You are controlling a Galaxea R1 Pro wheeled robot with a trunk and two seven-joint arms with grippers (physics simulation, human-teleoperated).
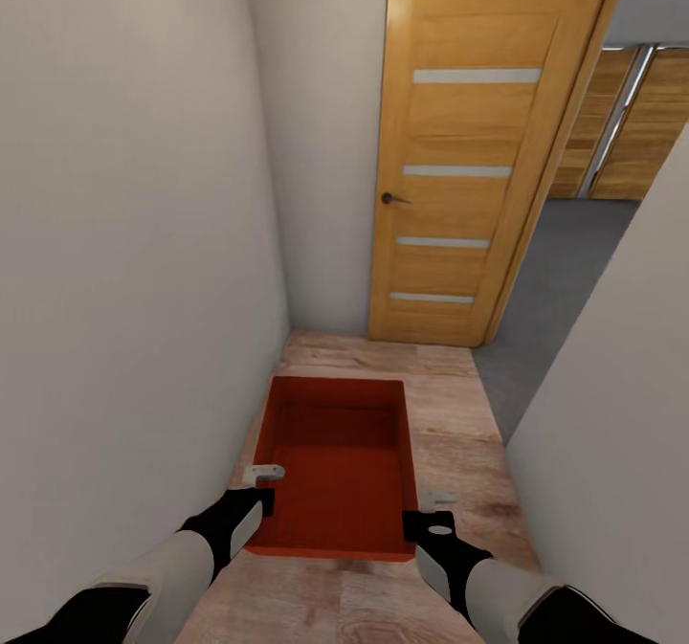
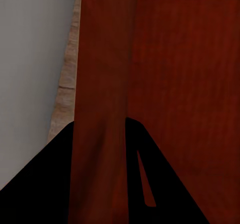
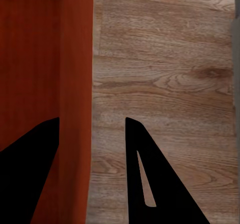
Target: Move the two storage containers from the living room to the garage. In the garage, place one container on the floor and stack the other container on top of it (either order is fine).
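Both grippers [image 1: 260, 479] [image 1: 435, 502] astride storage container [image 1: 335, 462]

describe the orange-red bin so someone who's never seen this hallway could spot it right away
Start at the orange-brown wooden door with glass slits at the end of the narrow white-walled passage. On the near side of it, over the light wood-plank floor, sits the storage container, a lidless rectangular bin between the left hand and the right hand. It is the only orange-red thing there.
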